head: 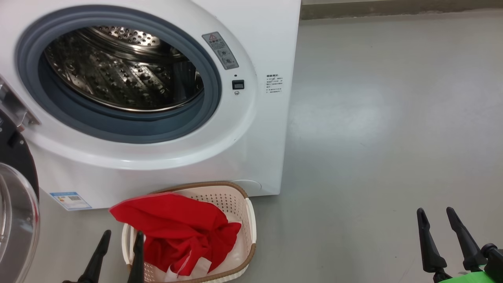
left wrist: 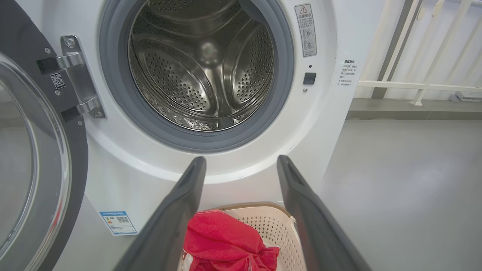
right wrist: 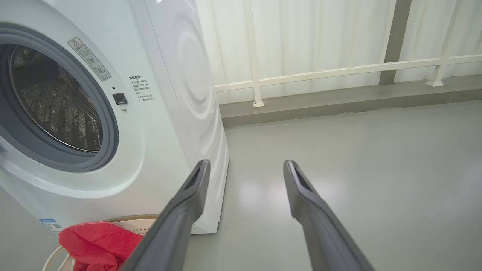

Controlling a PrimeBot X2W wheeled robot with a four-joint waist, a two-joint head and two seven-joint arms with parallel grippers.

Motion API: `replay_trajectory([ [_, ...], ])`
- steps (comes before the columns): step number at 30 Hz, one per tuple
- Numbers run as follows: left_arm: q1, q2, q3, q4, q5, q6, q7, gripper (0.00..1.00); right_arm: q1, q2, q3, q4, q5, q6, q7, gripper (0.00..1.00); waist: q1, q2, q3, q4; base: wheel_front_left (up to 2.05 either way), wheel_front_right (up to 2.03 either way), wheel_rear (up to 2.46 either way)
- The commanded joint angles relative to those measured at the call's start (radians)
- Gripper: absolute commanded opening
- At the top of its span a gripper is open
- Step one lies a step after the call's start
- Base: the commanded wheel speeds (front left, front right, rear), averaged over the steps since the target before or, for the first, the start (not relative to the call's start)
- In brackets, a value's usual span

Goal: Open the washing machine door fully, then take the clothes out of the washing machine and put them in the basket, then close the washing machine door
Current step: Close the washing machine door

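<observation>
The washing machine stands with its steel drum showing no clothes inside. Its door is swung wide open to the left. The red clothes lie heaped in the basket on the floor before the machine, one corner hanging over the rim. My left gripper hovers open well above and in front of the basket, holding nothing. My right gripper is open over bare floor to the right.
Grey floor stretches right of the machine. A white railing on a low kerb runs along the back wall. A blue label marks the machine's lower left corner.
</observation>
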Motion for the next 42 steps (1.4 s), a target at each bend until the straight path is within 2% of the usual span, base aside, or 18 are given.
replay_trajectory([
  [1, -0.024, 0.003, 0.036, -0.022, 0.006, -0.006, -0.012, 1.00, -0.012, -0.020, 0.021, -0.027, 0.001, 0.007, -0.006, 1.00, 0.0000, 0.0000, 0.000, 0.001, -0.83, 0.83, 0.00],
  [17, -0.021, 0.003, 0.038, -0.029, -0.012, -0.006, -0.012, 1.00, -0.014, -0.020, 0.022, -0.027, 0.002, 0.007, -0.006, 1.00, 0.0000, 0.0000, 0.003, 0.005, -1.32, 1.32, 0.00],
  [34, -0.023, 0.002, 0.040, -0.006, -0.041, 0.000, -0.012, 1.00, -0.016, -0.025, 0.037, -0.024, 0.004, 0.007, -0.006, 1.00, 0.0000, 0.0000, -0.007, 0.029, -0.12, 0.12, 0.00],
  [42, -0.007, 0.002, 0.018, 0.001, -0.068, 0.031, -0.012, 1.00, -0.028, -0.038, 0.074, -0.014, 0.006, 0.007, -0.006, 1.00, 0.0000, 0.0000, -0.016, 0.103, 0.00, 0.00, 0.00],
])
